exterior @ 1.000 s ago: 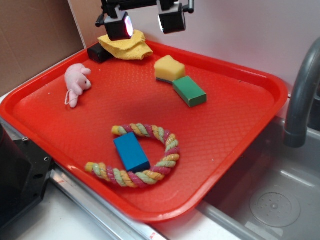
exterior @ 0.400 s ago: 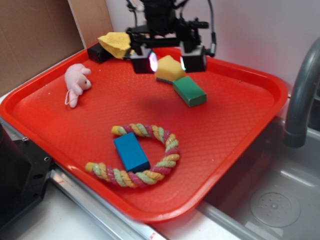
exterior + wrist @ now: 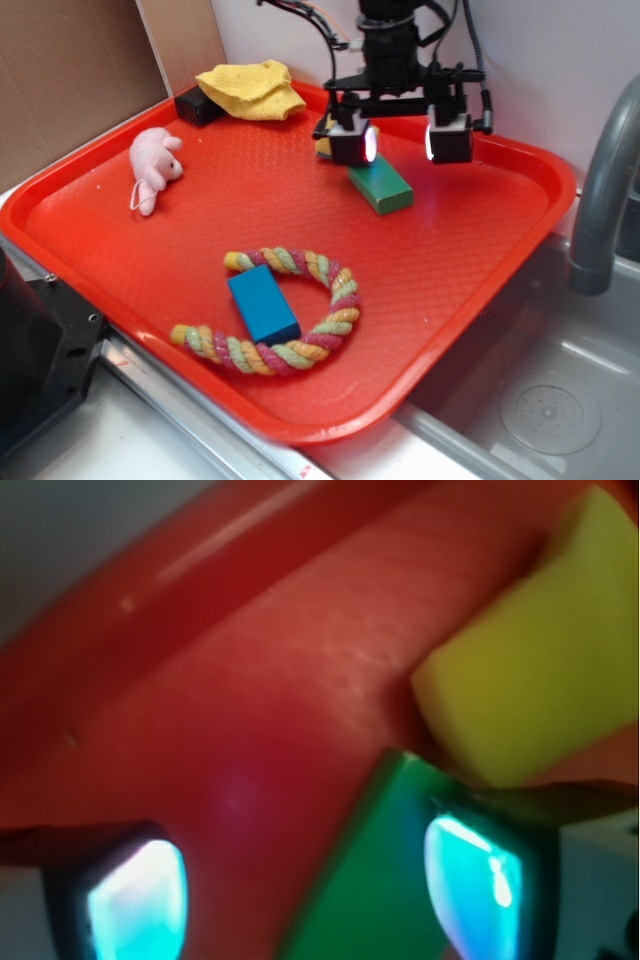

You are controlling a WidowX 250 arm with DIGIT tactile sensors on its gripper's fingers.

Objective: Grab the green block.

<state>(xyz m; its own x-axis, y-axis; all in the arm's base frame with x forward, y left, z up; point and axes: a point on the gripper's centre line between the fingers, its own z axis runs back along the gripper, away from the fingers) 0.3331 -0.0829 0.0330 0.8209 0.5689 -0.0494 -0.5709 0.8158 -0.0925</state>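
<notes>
The green block lies flat on the red tray at the back right, touching the yellow sponge wedge, which is mostly hidden behind one finger. My gripper hovers just above the block with its jaws wide open and nothing between them. In the wrist view the green block lies between the glowing fingertips, nearer the right one, with the yellow sponge wedge beyond it.
A blue block lies inside a rope ring at the front of the tray. A pink plush toy lies at the left. A yellow cloth and a black object sit at the back. A grey faucet stands at the right.
My gripper has moved right and down from the back of the tray to just above the green block, staying open.
</notes>
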